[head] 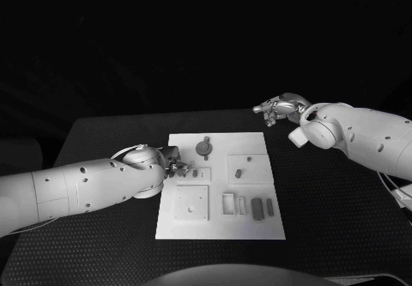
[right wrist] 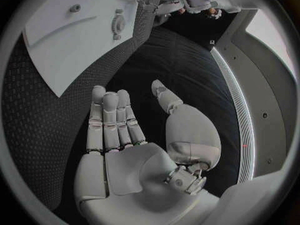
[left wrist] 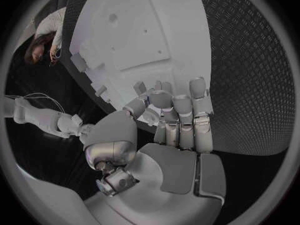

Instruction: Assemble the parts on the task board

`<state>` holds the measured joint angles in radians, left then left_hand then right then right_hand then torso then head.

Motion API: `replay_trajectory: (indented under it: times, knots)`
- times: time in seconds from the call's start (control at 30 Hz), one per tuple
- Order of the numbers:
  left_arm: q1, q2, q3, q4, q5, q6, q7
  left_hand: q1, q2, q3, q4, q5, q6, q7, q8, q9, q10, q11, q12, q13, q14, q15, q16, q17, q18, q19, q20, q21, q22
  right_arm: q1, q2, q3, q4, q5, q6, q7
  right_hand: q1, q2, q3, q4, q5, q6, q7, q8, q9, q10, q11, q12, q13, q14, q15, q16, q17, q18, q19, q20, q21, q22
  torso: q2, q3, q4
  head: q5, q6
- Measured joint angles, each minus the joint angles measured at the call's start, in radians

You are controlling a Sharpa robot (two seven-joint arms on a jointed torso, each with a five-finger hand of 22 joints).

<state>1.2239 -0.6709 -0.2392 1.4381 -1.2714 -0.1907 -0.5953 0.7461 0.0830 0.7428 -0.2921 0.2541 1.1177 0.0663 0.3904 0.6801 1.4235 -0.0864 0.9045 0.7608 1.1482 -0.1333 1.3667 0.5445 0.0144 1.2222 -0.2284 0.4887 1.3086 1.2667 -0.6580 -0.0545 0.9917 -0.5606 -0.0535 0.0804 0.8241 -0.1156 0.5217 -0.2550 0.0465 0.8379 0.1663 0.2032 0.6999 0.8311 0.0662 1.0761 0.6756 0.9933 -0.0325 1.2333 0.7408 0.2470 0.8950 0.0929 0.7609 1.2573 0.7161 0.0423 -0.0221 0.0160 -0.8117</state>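
Note:
The white task board (head: 221,226) lies in the middle of the black table. On it are a round toothed part (head: 204,147), a small part (head: 238,173) on a raised square, and dark bars (head: 256,208) near its right edge. My left hand (head: 176,167) is at the board's left edge, next to a small part (head: 196,173). In the left wrist view its fingers (left wrist: 178,110) curl over the board (left wrist: 125,30) with the thumb close to them. Whether they hold anything is hidden. My right hand (head: 275,109) hovers off the board's far right corner, its fingers (right wrist: 109,115) straight and close together, holding nothing.
A square plate with holes (head: 190,202) and a rectangular frame (head: 227,204) sit on the board's near half. Bare black table (head: 334,202) stretches right of the board. The right wrist view shows the board's corner (right wrist: 62,80) and the toothed part (right wrist: 117,22).

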Motion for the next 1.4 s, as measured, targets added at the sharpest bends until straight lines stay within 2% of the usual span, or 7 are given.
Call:
replay_trajectory:
  times: [0.47, 0.6, 0.77, 1.4]
  knots:
    - [-0.001, 0.001, 0.0, 0.005, -0.045, 0.011, -0.001, 0.0, -0.001, 0.0, 0.0, -0.008, 0.0, 0.0, 0.0, 0.0, 0.0, 0.0, 0.0, -0.002, -0.001, 0.001, -0.001, -0.004, 0.0, 0.0, 0.0, 0.004, 0.0, 0.0, -0.001, 0.0, 0.003, 0.0, 0.003, 0.0, 0.0, 0.0, 0.0, 0.0, 0.0, -0.002, 0.002, 0.0, 0.0, 0.0, 0.0, 0.004, -0.001, 0.0, 0.0, 0.0, 0.0, 0.0, 0.0, 0.0, 0.0, 0.0, 0.0, 0.0003, 0.0003, 0.0, -0.004]
    - [-0.002, 0.001, 0.0, 0.008, -0.055, 0.013, -0.001, -0.011, -0.011, 0.006, -0.006, -0.006, 0.0, 0.0, 0.006, 0.0, 0.0, 0.0, 0.004, -0.004, 0.0, 0.0, 0.002, -0.005, 0.0, 0.001, 0.002, 0.004, 0.0, 0.0, -0.001, 0.0, 0.003, 0.0, 0.003, 0.0, 0.0, 0.0, 0.0, 0.0, 0.0, -0.002, 0.002, 0.0, 0.0, 0.0, 0.0, 0.004, -0.002, 0.0, 0.0, 0.0, 0.0, 0.0, 0.0, 0.0, 0.0, 0.0, 0.0, 0.0002, 0.0004, 0.0, -0.005]
    - [-0.003, 0.001, 0.0, 0.012, -0.062, 0.017, -0.001, -0.018, -0.03, 0.009, 0.004, -0.003, 0.0, 0.0, 0.008, 0.004, 0.0, 0.0, 0.004, -0.008, 0.002, -0.002, 0.003, -0.007, 0.0, 0.005, -0.002, 0.004, 0.0, 0.0, -0.002, 0.0, 0.003, 0.0, 0.004, -0.001, 0.0, 0.0, 0.0, 0.0, 0.0, -0.002, 0.002, 0.0, 0.0, 0.0, 0.0, 0.004, -0.002, 0.0, 0.0, 0.0, 0.0, 0.0, 0.0, 0.0, 0.0, 0.0, 0.0, 0.0001, 0.0003, -0.001, -0.006]
    - [-0.004, 0.0, 0.001, 0.017, -0.069, 0.022, -0.002, -0.018, -0.032, 0.013, 0.008, -0.004, 0.001, 0.0, 0.007, 0.001, 0.004, -0.004, 0.004, -0.012, 0.002, -0.002, 0.003, -0.01, 0.0, 0.006, -0.002, 0.004, 0.0, -0.002, -0.002, 0.0, 0.003, 0.0, 0.007, -0.001, 0.0, 0.0, 0.0, 0.0, 0.0, -0.002, 0.002, 0.0, 0.0, 0.0, 0.0, 0.004, -0.004, 0.0, 0.0, 0.0, 0.0, 0.0, 0.0, 0.0, 0.0, 0.0, 0.0, -0.0004, 0.0003, -0.002, -0.007]
